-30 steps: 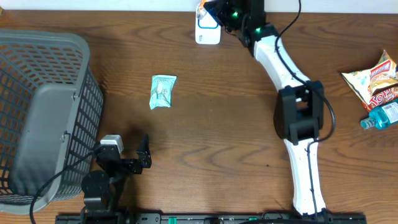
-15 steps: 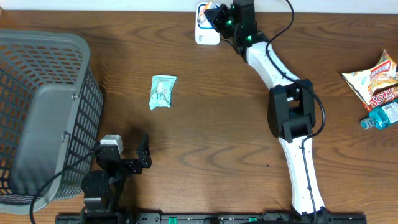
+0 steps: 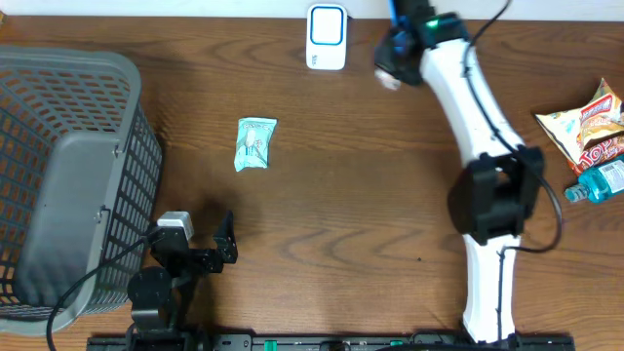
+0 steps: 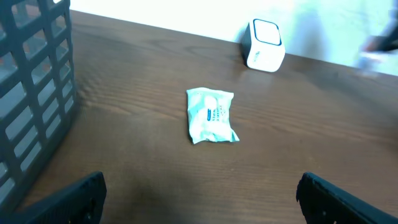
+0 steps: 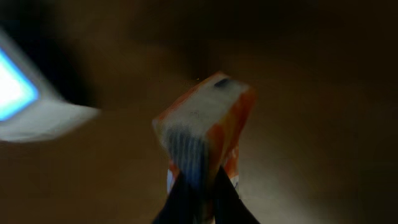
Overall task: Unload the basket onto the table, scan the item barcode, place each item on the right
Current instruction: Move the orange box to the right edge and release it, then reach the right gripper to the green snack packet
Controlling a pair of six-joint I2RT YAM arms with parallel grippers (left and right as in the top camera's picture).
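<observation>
The wooden table (image 3: 341, 195) carries a big grey basket (image 3: 58, 175) along its left side. The right arm (image 3: 478, 117) stretches across the table to its far edge. Well apart from it, the left gripper (image 4: 199, 196) waits above the table near the basket with its jaws spread wide and nothing between them. Over at the right edge lie some snack bags (image 3: 583, 122) and a bottle (image 3: 600, 180), and a pale green packet (image 3: 255, 143) lies alone in the middle left. The white scanner (image 3: 326, 37) stands at the far edge. Just to its right, apart from it, the right gripper (image 5: 202, 186) is clamped shut on the lower end of a small orange-and-white packet (image 5: 202, 124). The packet stands up out of the jaws and is lifted off the table. The step in hand looks like carrying the item away from the scanner. In the wrist view the scanner is only a blurred bright shape at the left edge, so the packet seems to be off to one side of its window. Dark stripes on the packet's near face may be the barcode, though they are too blurred to be sure. The next move probably calls for opening the jaws to release the packet.
</observation>
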